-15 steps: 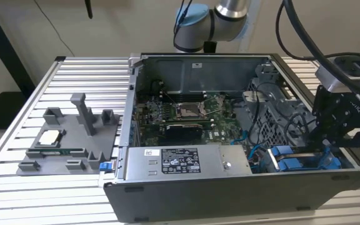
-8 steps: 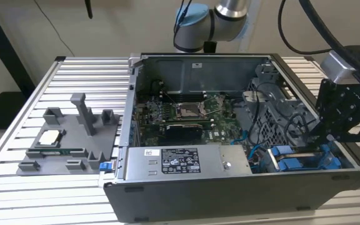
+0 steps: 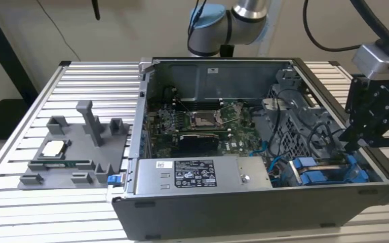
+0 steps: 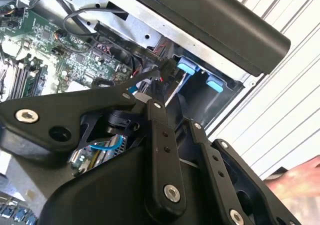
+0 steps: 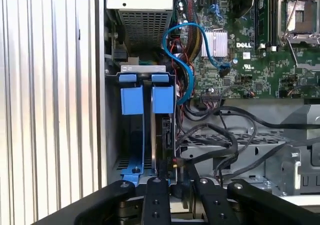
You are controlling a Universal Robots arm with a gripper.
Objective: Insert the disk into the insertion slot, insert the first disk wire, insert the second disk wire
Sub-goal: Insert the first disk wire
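The insertion slot [image 3: 324, 174] is the grey bay with blue tabs at the case's front corner on the exterior view's right. In the first wrist view the disk [image 5: 165, 135] stands edge-on in the insertion slot [image 5: 142, 75], under a blue carrier tab [image 5: 162, 100]. My gripper [image 3: 350, 147] hangs over that bay. In both wrist views its fingers close together on a small black connector [image 4: 168, 73] with red and yellow wires, a disk wire, right at the disk's end. The gripper [image 5: 175, 174] is shut on it, as it is in the second wrist view [image 4: 159, 80].
The open case holds the motherboard [image 3: 201, 124] and a grey labelled power-supply box [image 3: 201, 174]. A blue cable [image 5: 185, 50] and black cable bundles [image 5: 225, 135] run beside the bay. A grey fixture [image 3: 73, 152] with small parts sits on the slatted table at the exterior view's left.
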